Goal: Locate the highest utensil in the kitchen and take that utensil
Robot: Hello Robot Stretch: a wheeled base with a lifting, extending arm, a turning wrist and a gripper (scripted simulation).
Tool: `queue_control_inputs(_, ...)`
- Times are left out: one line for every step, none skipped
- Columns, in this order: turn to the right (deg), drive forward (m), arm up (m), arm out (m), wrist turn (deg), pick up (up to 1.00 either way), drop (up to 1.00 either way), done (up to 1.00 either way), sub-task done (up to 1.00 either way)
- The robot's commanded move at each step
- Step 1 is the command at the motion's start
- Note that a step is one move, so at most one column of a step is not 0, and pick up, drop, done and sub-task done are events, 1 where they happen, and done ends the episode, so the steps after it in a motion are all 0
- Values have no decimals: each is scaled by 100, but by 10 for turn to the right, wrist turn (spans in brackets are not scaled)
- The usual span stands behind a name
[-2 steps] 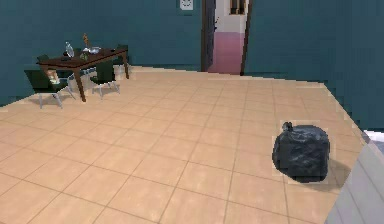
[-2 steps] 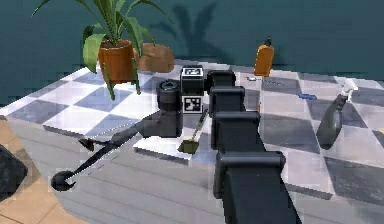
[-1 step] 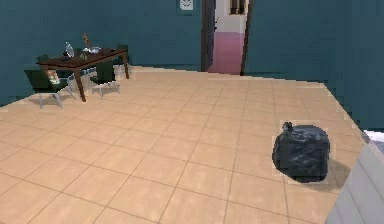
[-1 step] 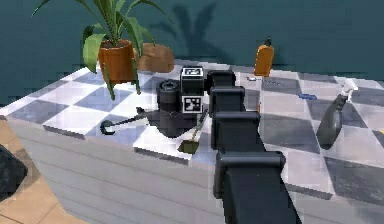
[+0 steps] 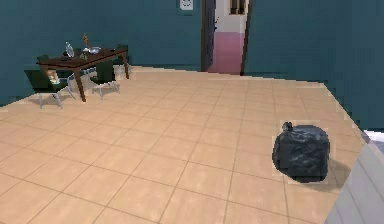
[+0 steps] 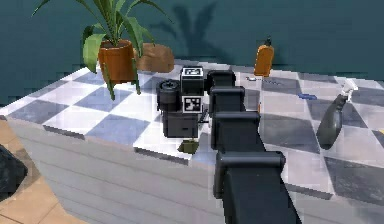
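Findings on the checkered desk, left to right:

- The plant stands at ten o'clock of the gripper.
- The orange bottle is at two o'clock.
- A thin blue sliver lies at three o'clock. It is possibly the utensil, but too small to confirm.
- The spray bottle is farther right.

I cannot tell the gripper's spread, nor whether it holds anything. I judge a utensil light, stiff, slick and low-lying, so take it mid-handle. The arm hides the desk beneath it.
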Motion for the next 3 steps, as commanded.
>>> queue_control_inputs(0, 0, 0, 0, 120, 0, 0, 0, 0)
queue_control_inputs(0, 0, -14, 0, 0, 0, 0, 0, 0)
queue_control_inputs(0, 0, 0, 0, 0, 100, 0, 0, 0)
